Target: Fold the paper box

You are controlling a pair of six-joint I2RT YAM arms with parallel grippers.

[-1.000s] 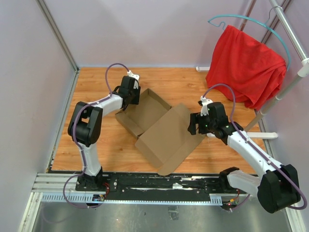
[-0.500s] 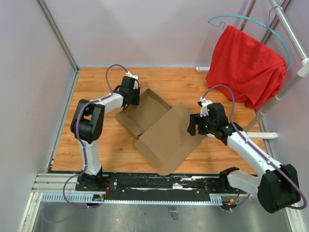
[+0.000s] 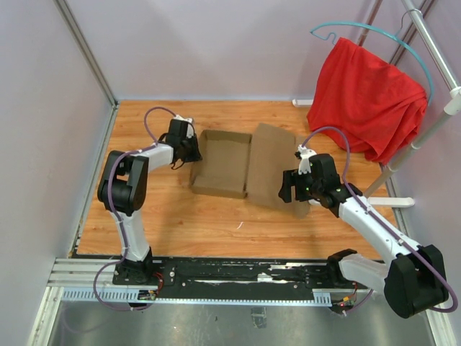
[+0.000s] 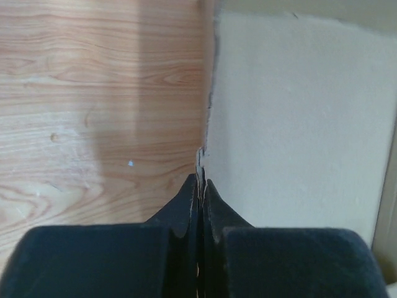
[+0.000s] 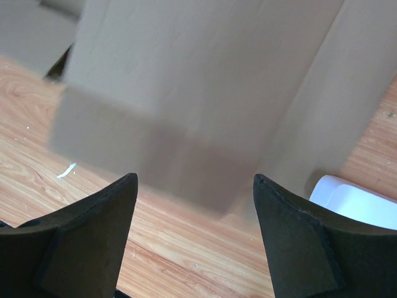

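The paper box (image 3: 225, 164) lies on the wooden floor as a brown tray with low raised walls. Its big lid flap (image 3: 274, 167) stretches to the right. My left gripper (image 3: 191, 153) is shut on the tray's left wall; in the left wrist view the black fingertips (image 4: 193, 186) pinch a thin cardboard edge, with the pale panel (image 4: 298, 124) on the right. My right gripper (image 3: 289, 189) is open and empty, hovering over the lid's near right part. In the right wrist view the cardboard (image 5: 205, 74) fills the space beyond the spread fingers (image 5: 118, 205).
A red cloth (image 3: 371, 94) hangs on a teal hanger from a white rack at the back right. The rack's white foot (image 3: 395, 202) lies beside the right arm and shows in the right wrist view (image 5: 350, 200). Grey walls close the left and back. A small white scrap (image 3: 240, 225) lies on the floor.
My left gripper turned and swung the box with it. The box swung from a diagonal lie to square with the table, the lid now to the right. The right arm stayed put.
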